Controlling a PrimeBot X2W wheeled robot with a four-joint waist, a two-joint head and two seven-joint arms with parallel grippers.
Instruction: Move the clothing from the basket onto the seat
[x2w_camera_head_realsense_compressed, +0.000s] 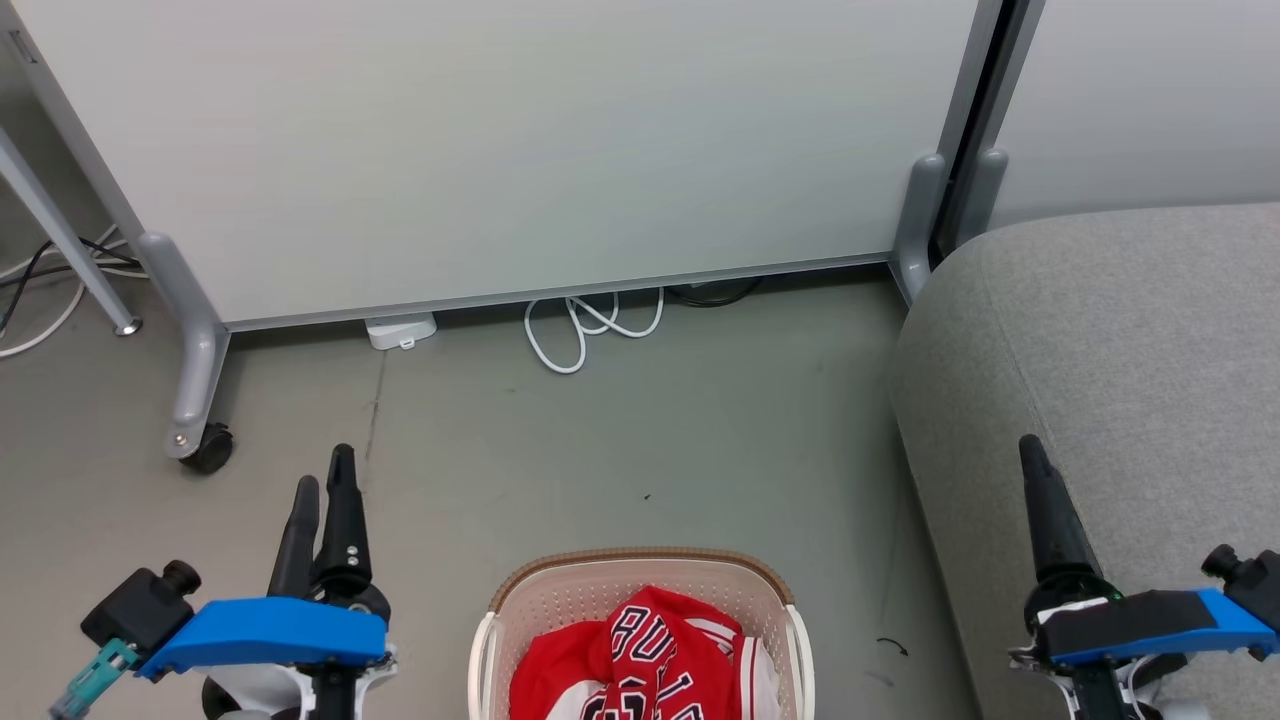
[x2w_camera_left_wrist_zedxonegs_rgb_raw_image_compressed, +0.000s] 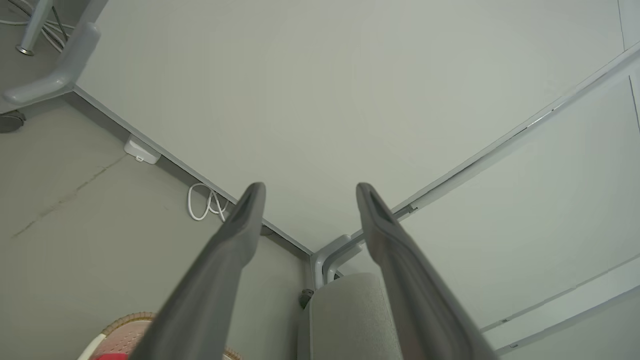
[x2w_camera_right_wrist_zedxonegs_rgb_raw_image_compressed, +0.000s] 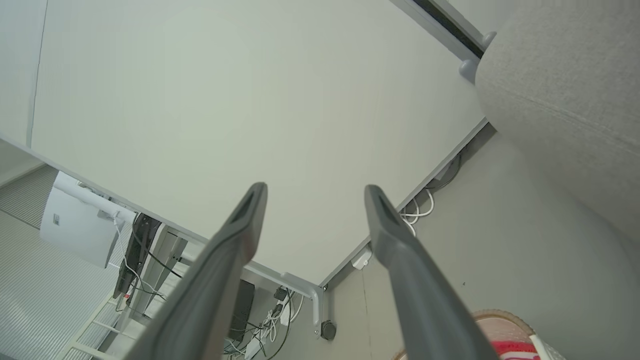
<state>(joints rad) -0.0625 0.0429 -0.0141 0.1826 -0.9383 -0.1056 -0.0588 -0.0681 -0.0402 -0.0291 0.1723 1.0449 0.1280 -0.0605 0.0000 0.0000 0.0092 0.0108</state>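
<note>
Midway between the two grippers, below their fingertips, the clothing (x2w_camera_head_realsense_compressed: 650, 660) is seen crumpled inside the basket (x2w_camera_head_realsense_compressed: 640, 572), which is set on the floor (x2w_camera_head_realsense_compressed: 650, 440). The left gripper (x2w_camera_left_wrist_zedxonegs_rgb_raw_image_compressed: 307, 192) is held with fingers spread and nothing between them, as is the right gripper (x2w_camera_right_wrist_zedxonegs_rgb_raw_image_compressed: 312, 192), with the seat (x2w_camera_head_realsense_compressed: 1120, 380) along its outer side. Beyond both sets of fingertips, a white cable (x2w_camera_head_realsense_compressed: 590, 330) is looped beneath a pale partition panel (x2w_camera_head_realsense_compressed: 500, 150).

Black block letters edged in white stand on the red clothing (x2w_camera_head_realsense_compressed: 655, 655) in the near basket (x2w_camera_head_realsense_compressed: 560, 592); across the top fold they read "BUL"; more letters of the same kind lie just nearer, creased and partly cut off, too broken to read.
</note>
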